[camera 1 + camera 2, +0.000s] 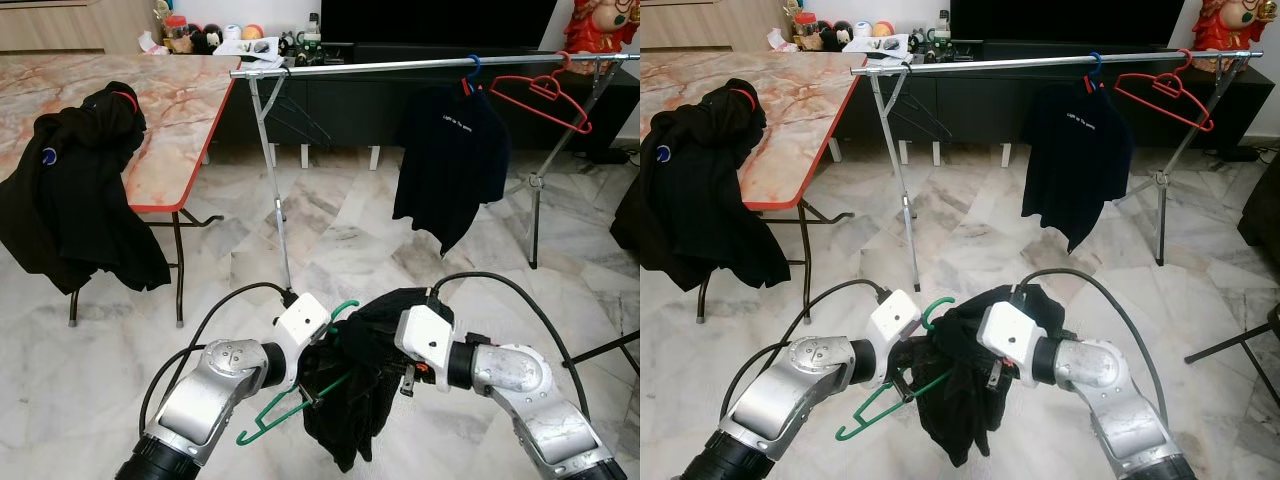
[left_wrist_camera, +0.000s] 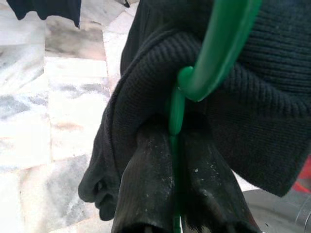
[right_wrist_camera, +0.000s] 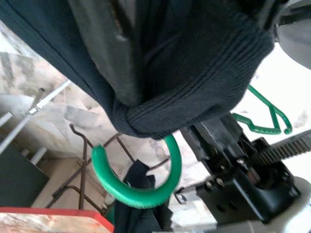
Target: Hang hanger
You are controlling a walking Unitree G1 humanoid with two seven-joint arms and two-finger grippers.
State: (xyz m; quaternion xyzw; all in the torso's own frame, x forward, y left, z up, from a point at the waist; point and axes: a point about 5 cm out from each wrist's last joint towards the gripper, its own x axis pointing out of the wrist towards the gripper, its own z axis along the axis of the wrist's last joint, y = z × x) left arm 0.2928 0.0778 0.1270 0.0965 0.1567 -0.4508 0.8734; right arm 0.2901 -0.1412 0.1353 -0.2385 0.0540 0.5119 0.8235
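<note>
A green plastic hanger (image 1: 283, 413) carries a black knit garment (image 1: 365, 390) low in front of me, its hook (image 1: 345, 305) pointing up. My left gripper (image 2: 176, 145) is shut on the hanger's stem just below the hook, with cloth bunched around its fingers (image 2: 146, 184). From the right, my right gripper (image 1: 388, 348) is buried in the garment's upper folds and shut on the cloth. The green hook (image 3: 136, 194) hangs beside the bunched knit in the right wrist view. A metal clothes rail (image 1: 400, 66) spans the room ahead, well above and beyond both grippers.
On the rail hang a black T-shirt (image 1: 450, 160) on a blue hanger (image 1: 470, 68), an empty red hanger (image 1: 540, 95) and a dark wire hanger (image 1: 295, 115). A marble-top table (image 1: 180, 110) with a black jacket (image 1: 80, 190) stands to the left. Marble floor lies between.
</note>
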